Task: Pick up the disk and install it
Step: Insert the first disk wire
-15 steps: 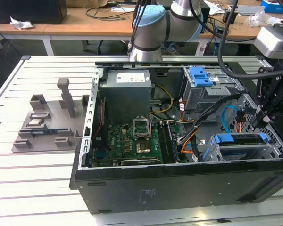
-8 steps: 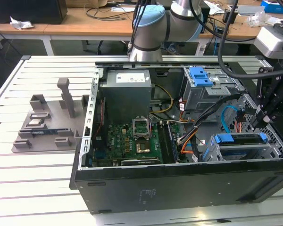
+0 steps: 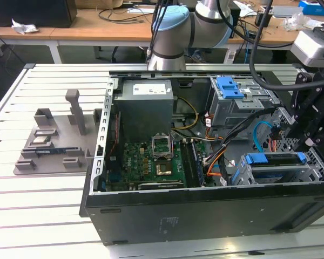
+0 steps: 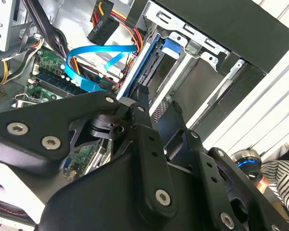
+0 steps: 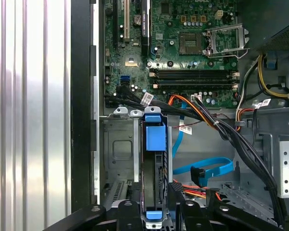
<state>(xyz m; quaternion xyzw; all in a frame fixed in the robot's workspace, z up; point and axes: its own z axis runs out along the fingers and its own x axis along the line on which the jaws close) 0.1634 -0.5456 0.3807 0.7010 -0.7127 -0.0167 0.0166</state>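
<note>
- The gripper [image 4: 159, 103] is inside the open computer case [image 3: 205, 216], at the exterior view's right, directly above the drive cage [image 5: 118, 149].
- In the second wrist view its two black fingers [image 4: 143, 98] stand spread. Bare cage metal shows in the gap between the tips, and nothing is pinched there.
- The disk [image 3: 274, 160] sits on edge in the drive cage. Its blue plastic frame faces up and lies level with the cage top.
- In the first wrist view the disk [image 5: 155, 139] stands upright in a slot beside the cage's metal divider. Its blue frame runs along the exposed edge, and the gripper fingers flank its near end.
- Whether the fingers touch the frame cannot be determined.
- A flat blue data cable [image 5: 207, 168] lies loose just beside the cage, among orange and black wiring.
- The motherboard [image 3: 156, 162] lies flat in the case floor, with the grey power supply [image 3: 146, 102] behind it.
- A bare blue bracket [image 3: 229, 87] sits on a second cage toward the rear.
- A grey parts fixture [image 3: 48, 145] rests on the slatted table [image 3: 43, 216], right beside the case at the exterior view's left.
</note>
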